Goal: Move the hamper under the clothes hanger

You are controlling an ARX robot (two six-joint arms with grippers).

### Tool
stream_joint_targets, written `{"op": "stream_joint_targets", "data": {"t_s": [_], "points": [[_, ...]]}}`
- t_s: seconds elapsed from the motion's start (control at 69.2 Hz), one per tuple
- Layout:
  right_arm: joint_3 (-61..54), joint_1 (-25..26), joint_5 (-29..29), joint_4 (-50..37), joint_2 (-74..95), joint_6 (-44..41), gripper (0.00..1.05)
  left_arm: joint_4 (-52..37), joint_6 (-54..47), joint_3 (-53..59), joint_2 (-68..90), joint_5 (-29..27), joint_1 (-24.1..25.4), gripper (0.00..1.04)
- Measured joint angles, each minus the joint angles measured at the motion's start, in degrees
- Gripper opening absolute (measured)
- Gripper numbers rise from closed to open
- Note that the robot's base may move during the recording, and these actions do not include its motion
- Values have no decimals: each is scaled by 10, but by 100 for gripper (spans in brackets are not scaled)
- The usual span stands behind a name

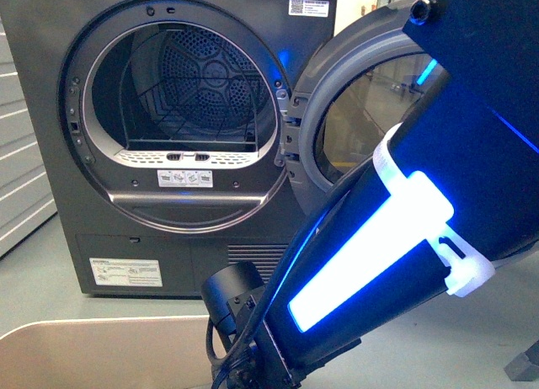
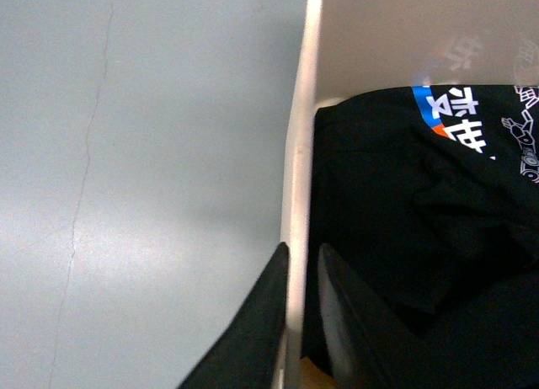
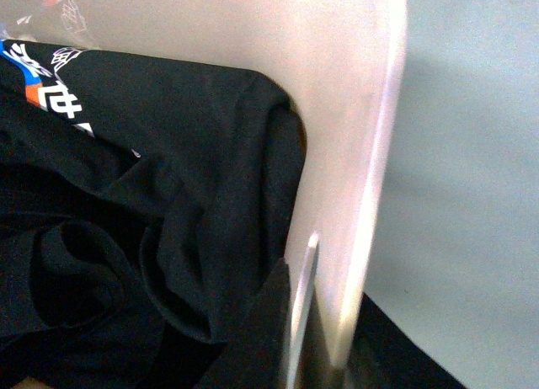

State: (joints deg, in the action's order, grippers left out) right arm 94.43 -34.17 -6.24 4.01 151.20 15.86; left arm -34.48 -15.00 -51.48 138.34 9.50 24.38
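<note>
Cream plastic hamper (image 2: 296, 153), black printed garment (image 2: 396, 221) inside, left end effector (image 2: 301, 322) and right end effector (image 3: 327, 338) each pinching its rim

A broad black arm link (image 1: 472, 153) fills the right side of the front view, glossy, with thin blue lines of light along its edges. Down its lower segment runs a long light strip (image 1: 370, 267), white at the core and blue at the rim, bright enough to blur its own outline. A white plastic cable tie (image 1: 425, 204) wraps the segment, its tail sticking out. A black round-headed screw (image 1: 421, 8) sits near the top of the link. Lower down is a black cylindrical unit (image 1: 232, 290), with black cables (image 1: 221, 355) looping beneath it. The left end effector (image 2: 301, 250) has two matte black fingers (image 2: 253, 338) tapering to narrow tips. The right end effector (image 3: 324, 279) is black too, with one finger edged by a pale metallic strip.
</note>
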Motion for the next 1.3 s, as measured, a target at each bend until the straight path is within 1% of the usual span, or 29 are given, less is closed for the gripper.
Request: {"op": "stream_joint_targets", "data": {"t_s": [0.058, 0.087, 0.492, 0.824, 1.301], "points": [[1, 0, -5, 2, 0, 4, 5, -1, 1, 0, 0, 0, 1, 5], [2, 0, -6, 2, 0, 8, 3, -1, 2, 0, 0, 0, 2, 4], [-2, 0, -15, 1, -2, 11, 3, 15, 4, 7, -14, 5, 2, 4], [-34, 1, -16, -13, -36, 16, 3, 52, 3, 11, -88, 12, 7, 4], [-53, 2, -12, -28, -50, 20, 3, 48, 0, 11, -86, 9, 5, 4]]}}
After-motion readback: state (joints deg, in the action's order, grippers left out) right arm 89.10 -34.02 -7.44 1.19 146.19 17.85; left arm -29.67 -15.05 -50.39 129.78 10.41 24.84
